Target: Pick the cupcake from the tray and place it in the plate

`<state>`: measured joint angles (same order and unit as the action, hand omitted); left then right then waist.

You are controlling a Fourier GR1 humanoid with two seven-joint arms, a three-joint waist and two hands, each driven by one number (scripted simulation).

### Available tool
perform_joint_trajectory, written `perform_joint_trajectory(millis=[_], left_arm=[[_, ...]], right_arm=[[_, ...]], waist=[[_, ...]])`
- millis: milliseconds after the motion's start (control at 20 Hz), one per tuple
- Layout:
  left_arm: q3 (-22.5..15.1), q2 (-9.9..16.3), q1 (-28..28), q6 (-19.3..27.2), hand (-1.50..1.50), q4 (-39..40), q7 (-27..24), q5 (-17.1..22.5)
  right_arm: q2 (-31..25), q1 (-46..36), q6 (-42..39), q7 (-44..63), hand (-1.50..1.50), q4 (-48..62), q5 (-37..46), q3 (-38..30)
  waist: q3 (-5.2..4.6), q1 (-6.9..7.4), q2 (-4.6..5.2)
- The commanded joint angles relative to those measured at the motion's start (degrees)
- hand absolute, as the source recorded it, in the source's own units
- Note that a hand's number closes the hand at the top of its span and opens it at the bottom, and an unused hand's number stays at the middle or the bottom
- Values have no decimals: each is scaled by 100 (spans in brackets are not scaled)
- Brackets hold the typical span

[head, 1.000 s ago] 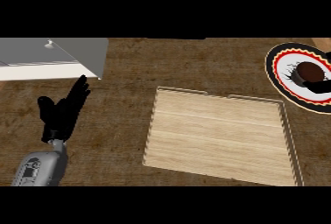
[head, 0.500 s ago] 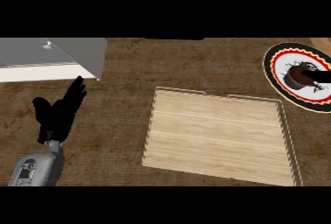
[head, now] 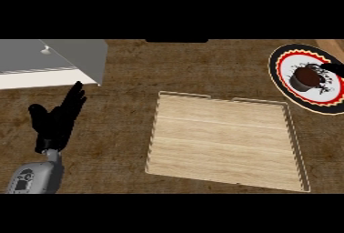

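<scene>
Cupcake (head: pixel 308 78) on plate (head: pixel 285 84); right robot hand (head: pixel 334 68) cropped.

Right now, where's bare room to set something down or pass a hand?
The wooden tray holds nothing, so its whole floor is free. Bare counter runs between the tray and the grey box. Crowded: the plate, with the cupcake and right hand, and the strip holding the resting left hand.

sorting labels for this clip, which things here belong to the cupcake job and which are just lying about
Part of the job:
cupcake, now sitting in the plate
plate, at the right edge
tray, wooden, mid-counter
right hand, just showing beside the cupcake

Just lying about:
grey box, upper left
left hand, open, resting at the left
</scene>
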<state>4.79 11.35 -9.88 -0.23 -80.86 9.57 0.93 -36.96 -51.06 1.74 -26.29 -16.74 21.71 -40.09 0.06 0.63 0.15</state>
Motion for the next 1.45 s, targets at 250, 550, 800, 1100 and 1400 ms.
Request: perform_joint_trajectory(millis=[250, 550, 800, 1100, 1400], left_arm=[[89, 16, -262, -29, 0, 56, 115, 33], [232, 227, -121, -312, 0, -30, 127, 176], [-1, -122, -424, 34, 0, -59, 380, -41], [47, 11, -170, -205, 0, 105, 37, -50], [123, -11, -19, -250, 0, 107, -111, 28]], right_arm=[[-491, 505, -1195, -410, -150, 220, -589, -235], [-703, 785, -1245, -634, -150, 356, -667, -186], [-725, 799, -1074, -622, -150, 366, -714, -113], [-1008, 1240, -1324, -986, -150, 507, -808, -135], [-1309, 1493, -1430, -979, -150, 627, -702, -16]], waist=[[7, 56, 44], [11, 99, 50], [10, 79, 45], [15, 98, 60], [20, 131, 70]])
